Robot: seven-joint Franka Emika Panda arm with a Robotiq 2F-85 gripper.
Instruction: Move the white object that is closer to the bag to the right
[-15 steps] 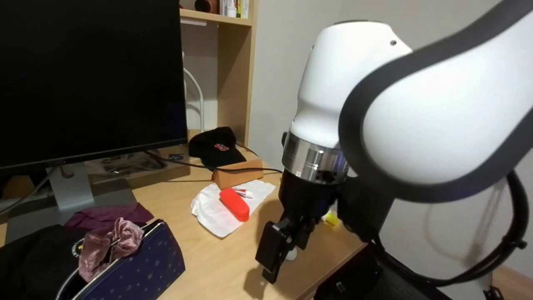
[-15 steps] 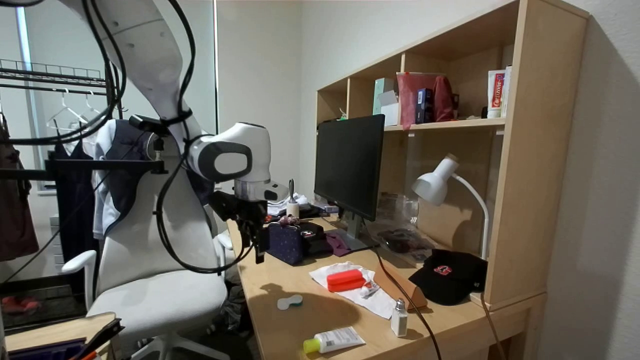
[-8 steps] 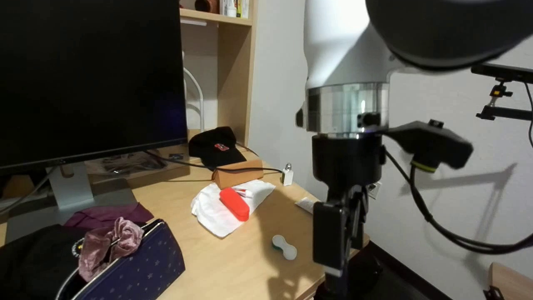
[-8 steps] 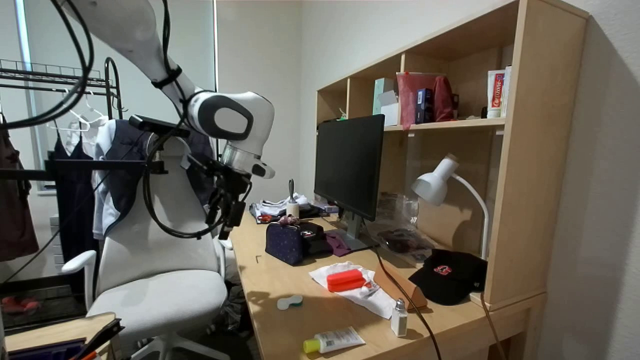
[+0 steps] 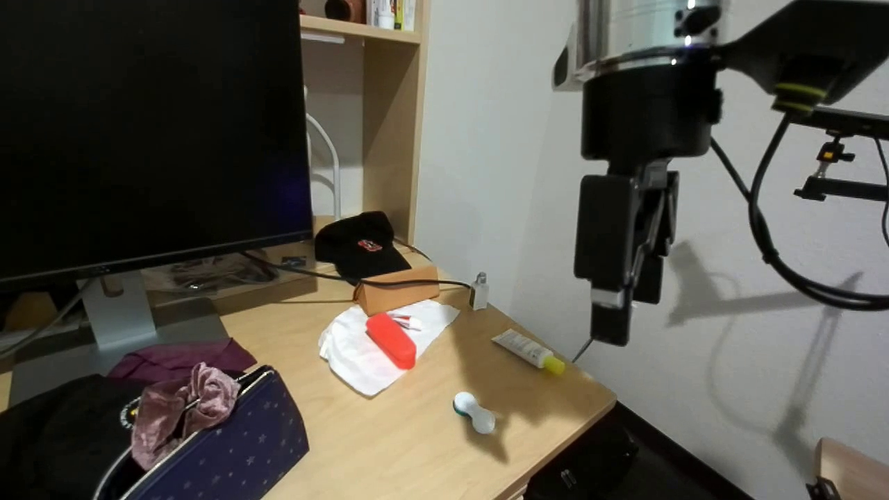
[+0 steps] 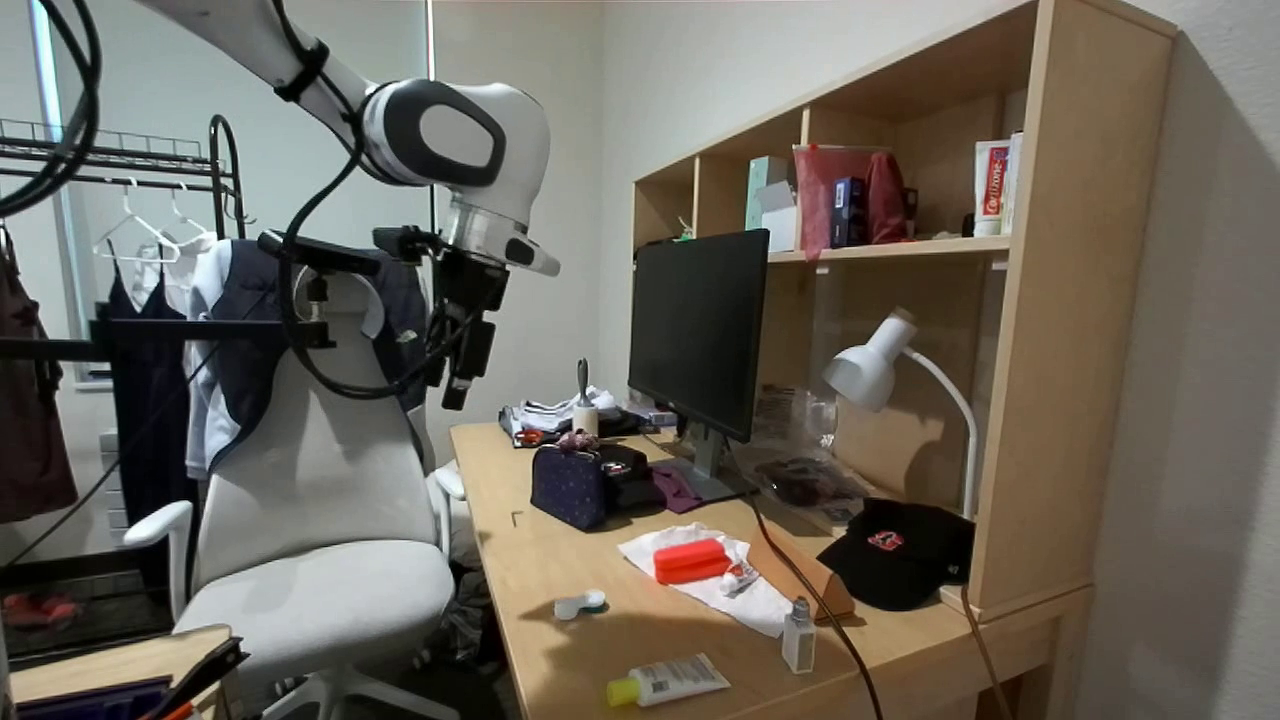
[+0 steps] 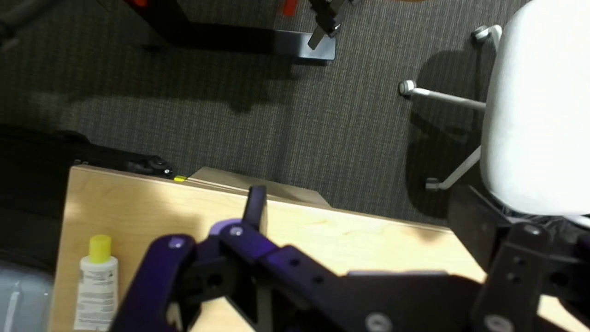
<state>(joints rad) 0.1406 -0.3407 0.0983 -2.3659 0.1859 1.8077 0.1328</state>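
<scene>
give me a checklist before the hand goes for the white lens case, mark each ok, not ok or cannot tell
1. Hand open: ok, parted and holding nothing.
2. Lens case nearer the bag than the tube: not ok, it lies nearer the tube.
3. Lens case free to grip: ok, it lies on the desk with nothing else touching it.
4. Hand lined up above the lens case: not ok, it hangs high and off to one side; the case is only partly seen in the wrist view.
5. Direction of "right": cannot tell, nothing shows whose right is meant.
</scene>
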